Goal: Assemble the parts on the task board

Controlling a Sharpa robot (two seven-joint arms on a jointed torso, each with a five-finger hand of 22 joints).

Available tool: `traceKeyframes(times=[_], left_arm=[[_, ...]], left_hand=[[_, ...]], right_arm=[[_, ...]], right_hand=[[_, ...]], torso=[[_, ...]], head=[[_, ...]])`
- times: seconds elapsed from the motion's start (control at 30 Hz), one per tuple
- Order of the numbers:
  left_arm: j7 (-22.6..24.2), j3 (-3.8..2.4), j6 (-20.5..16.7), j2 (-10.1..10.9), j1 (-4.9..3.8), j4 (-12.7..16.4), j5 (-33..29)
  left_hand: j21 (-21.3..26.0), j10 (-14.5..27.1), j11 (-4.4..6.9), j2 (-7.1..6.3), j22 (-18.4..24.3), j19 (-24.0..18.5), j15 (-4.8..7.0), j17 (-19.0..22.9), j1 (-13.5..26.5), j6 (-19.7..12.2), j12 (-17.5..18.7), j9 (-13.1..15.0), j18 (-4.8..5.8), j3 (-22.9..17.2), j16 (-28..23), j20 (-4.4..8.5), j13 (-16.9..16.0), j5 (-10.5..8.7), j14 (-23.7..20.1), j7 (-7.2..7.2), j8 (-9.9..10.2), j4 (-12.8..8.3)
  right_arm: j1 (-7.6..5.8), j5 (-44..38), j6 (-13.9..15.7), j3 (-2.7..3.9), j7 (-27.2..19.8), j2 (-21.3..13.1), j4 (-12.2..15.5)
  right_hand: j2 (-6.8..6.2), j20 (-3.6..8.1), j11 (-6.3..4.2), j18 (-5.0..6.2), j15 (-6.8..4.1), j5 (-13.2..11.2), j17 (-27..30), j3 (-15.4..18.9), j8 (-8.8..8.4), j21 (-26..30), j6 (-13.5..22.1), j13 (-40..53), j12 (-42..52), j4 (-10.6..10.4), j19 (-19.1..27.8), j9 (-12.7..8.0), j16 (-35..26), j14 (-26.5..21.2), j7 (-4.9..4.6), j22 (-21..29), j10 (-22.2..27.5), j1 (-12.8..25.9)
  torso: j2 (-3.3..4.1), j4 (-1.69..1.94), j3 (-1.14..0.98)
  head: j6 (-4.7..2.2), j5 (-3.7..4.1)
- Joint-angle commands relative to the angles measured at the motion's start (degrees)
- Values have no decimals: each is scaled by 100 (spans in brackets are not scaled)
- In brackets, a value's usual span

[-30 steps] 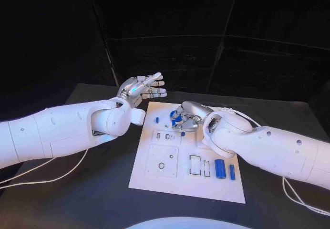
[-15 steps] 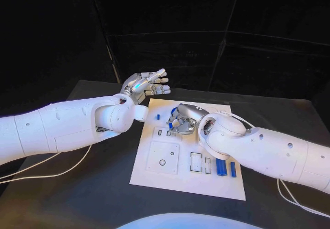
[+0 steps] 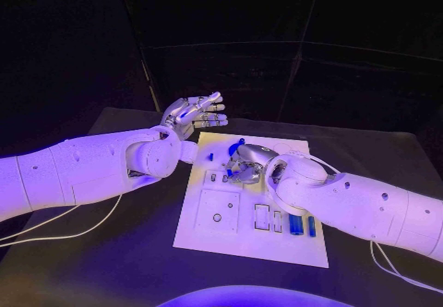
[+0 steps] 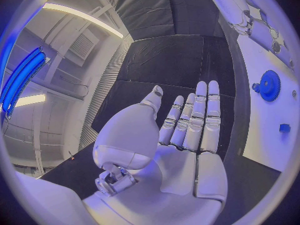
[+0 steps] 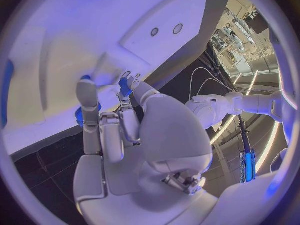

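Your right hand (image 3: pixel 244 163) is over the far part of the task board (image 3: pixel 221 240), and its fingers are curled down around a small blue part (image 5: pixel 125 86). The part sits between the fingertips, which pinch it well above the white surface. From these pictures I cannot tell whether it is already inside a slot. Just beyond those fingers lies a blue gear (image 3: pixel 235 146), and two long blue pieces (image 3: pixel 302 225) lie on the near side of the wrist, well apart from the work.

Your left hand (image 3: pixel 194 114) is lifted beside the board's far corner, with fingers straight, together and holding nothing.

For this step I advise you to keep the pinch firm and to lower the part straight. Release only when it feels seated. Keep the fingertips clear of the gear, because a small push may shift it.
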State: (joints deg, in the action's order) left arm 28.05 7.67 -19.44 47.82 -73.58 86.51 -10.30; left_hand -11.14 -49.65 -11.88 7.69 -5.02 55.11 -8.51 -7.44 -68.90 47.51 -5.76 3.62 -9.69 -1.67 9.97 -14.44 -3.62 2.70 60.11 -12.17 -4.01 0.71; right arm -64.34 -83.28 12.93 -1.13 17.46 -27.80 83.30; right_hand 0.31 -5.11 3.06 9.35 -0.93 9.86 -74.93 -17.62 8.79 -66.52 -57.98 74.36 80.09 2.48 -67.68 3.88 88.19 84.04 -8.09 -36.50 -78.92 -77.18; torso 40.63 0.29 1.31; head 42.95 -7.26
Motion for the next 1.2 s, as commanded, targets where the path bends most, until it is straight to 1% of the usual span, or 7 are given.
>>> traceKeyframes(times=[0.03, 0.17, 0.27, 0.33, 0.43, 0.87, 1.2], left_arm=[[36, -3, 28, -14, -10, -5, 23], [34, -3, 27, -25, -9, -15, 23], [33, -3, 28, -27, -9, -19, 23], [31, -3, 28, -29, -9, -20, 23], [28, -3, 25, -28, -8, -21, 23], [24, -3, 18, -31, -7, -37, 23], [23, -3, 22, -30, -7, -35, 23]], left_hand=[[30, -31, 4, 22, 6, 36, -11, 8, -17, 30, 9, 9, -65, -3, -28, -15, -1, 36, 30, -243, -9, -46], [30, -31, 4, 22, 6, 36, -11, 8, -17, 30, 9, 9, -65, -3, -28, -15, -1, 36, 30, -243, -9, -46], [37, -35, 3, 28, 11, 36, -13, 10, -18, 27, 8, 8, -65, -6, -34, -16, 0, 36, 25, -246, -10, -49], [37, -35, 3, 28, 11, 36, -13, 10, -18, 27, 8, 8, -65, -6, -34, -16, 0, 36, 25, -246, -10, -49], [37, -35, 3, 28, 11, 36, -13, 10, -18, 27, 8, 8, -65, -6, -34, -16, 0, 36, 25, -246, -10, -49], [39, -35, 2, 28, 12, 36, -13, 10, -17, 10, 8, 6, -64, -6, -36, -16, 0, 36, 24, -247, -8, -49], [39, -35, 2, 28, 12, 36, -13, 10, -17, 10, 8, 6, -64, -6, -36, -16, 0, 36, 24, -247, -8, -49]], right_arm=[[14, -113, -155, -1, 13, -2, 0], [52, -167, -193, -3, 14, 0, -8], [63, -179, -205, -4, 16, 2, -18], [70, -185, -214, -4, 29, 0, -28], [76, -190, -222, -5, 70, -5, -38], [83, -250, -223, -7, 298, -19, -30], [84, -296, -261, -7, 426, -21, -34]], right_hand=[[-36, 14, 12, -42, -14, 18, -858, -27, 36, 29, -39, -8, -31, -4, 40, 5, -25, 461, -1, 3, 19, 45], [-48, 13, 14, -42, -12, 15, -856, -30, 35, 30, -37, -9, -32, -4, 42, 5, -26, 461, -3, 5, 20, 60], [-48, 13, 14, -42, -12, 15, -856, -30, 35, 30, -37, -9, -32, -4, 42, 5, -26, 461, -3, 5, 20, 60], [-48, 13, 14, -42, -12, 15, -856, -30, 35, 30, -37, -9, -32, -4, 42, 5, -26, 461, -3, 5, 20, 60], [-62, 12, 16, -40, -10, 14, -846, -35, 30, 38, -32, -28, -45, -5, 49, 4, -29, 459, -6, 20, 34, 78], [-111, 2, 32, -31, 2, 28, -804, -72, -5, 79, 23, -105, -105, -13, 87, -3, -46, 448, -26, 85, 103, 154], [-219, -15, 57, -26, 22, 25, -748, -91, -53, 113, 101, -189, -169, -5, 116, -9, -68, 435, -54, 133, 177, 233]], torso=[[0, 1, 1], [1, -4, -6], [3, 2, -3], [3, 12, 0], [0, 10, 1], [1, 5, -4], [4, 10, 2]], head=[[-25, 33], [-28, 37], [-30, 47], [-52, 69], [-84, 90], [-63, 84], [-59, 87]])
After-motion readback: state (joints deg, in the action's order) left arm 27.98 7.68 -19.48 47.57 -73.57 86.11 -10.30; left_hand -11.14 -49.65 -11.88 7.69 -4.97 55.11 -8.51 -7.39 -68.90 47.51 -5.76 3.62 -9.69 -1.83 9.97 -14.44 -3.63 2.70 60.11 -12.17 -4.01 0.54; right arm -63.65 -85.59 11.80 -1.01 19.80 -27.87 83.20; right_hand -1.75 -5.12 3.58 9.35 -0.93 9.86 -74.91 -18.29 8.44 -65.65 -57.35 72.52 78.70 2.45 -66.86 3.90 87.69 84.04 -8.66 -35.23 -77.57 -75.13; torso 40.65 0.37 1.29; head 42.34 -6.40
